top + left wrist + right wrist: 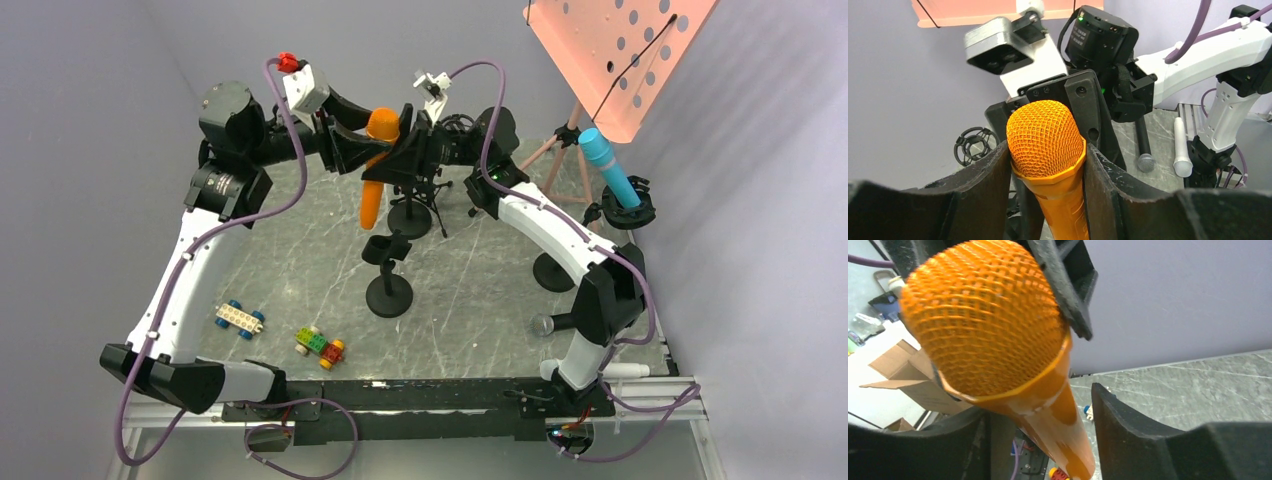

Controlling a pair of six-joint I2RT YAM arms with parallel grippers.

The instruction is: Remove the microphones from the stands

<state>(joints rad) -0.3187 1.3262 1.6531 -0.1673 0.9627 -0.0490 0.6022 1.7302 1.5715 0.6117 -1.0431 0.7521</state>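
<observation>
While left pincer [1045,162] clamps orange microphone [371,200], head up, axis near-vertical, right pincer [1038,407] grip unclear.

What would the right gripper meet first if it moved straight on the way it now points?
The orange microphone: it lies between the fingers of the right gripper, directly in its path and apparently very close.

Toward twelve o'clock over the grey marbled table [480,290], the left gripper [358,152] from nine o'clock and the right gripper [400,156] from three o'clock meet around a tilted orange mesh-headed microphone [371,200]. A black round-based stand [389,295] sits at centre. Two toy brick cars [240,320] lie toward seven o'clock.
</observation>
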